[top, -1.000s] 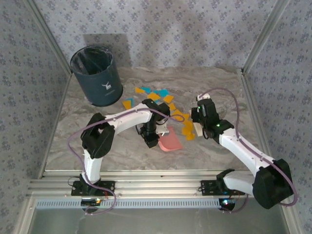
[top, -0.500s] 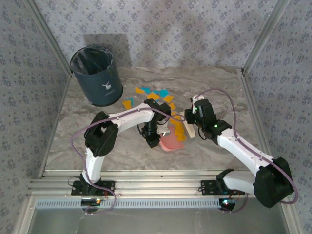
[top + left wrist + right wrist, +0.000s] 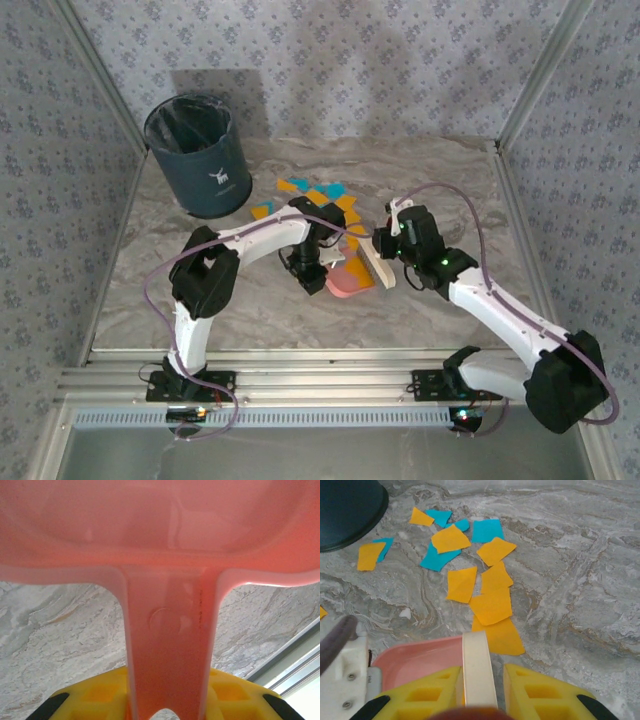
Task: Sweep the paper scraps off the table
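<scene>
Found left gripper clamped on handle of pink plastic dustpan, right gripper clamped on flat cream brush handle, orange and cyan paper scraps on grey marble-patterned table just beside pan rim; judged liable to scatter past pan if swept off-line.
</scene>
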Robot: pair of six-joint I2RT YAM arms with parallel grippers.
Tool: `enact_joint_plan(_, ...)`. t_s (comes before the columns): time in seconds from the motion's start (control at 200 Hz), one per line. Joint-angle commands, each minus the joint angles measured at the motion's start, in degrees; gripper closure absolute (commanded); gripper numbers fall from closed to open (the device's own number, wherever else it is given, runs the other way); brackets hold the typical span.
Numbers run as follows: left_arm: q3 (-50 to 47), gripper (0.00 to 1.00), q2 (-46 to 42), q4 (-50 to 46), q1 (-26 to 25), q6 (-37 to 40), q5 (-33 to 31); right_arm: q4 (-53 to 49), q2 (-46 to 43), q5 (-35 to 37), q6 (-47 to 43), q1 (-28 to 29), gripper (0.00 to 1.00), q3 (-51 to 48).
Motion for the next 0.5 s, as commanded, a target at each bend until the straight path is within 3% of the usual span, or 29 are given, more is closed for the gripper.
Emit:
enact_joint_plan(0.0,-1.3,1.0,-0.9,-0.5,0.4,-1.3,-1.2,0.1,-2.5,-0.5,-0.8,0.0,1.0,2.3)
enact_joint_plan(0.495,-6.0,1.0,-4.4,3.1,1.1,-5.8,-0.9,3.6,3.4,5.9,-6.2,-7.3,1.0,6.7)
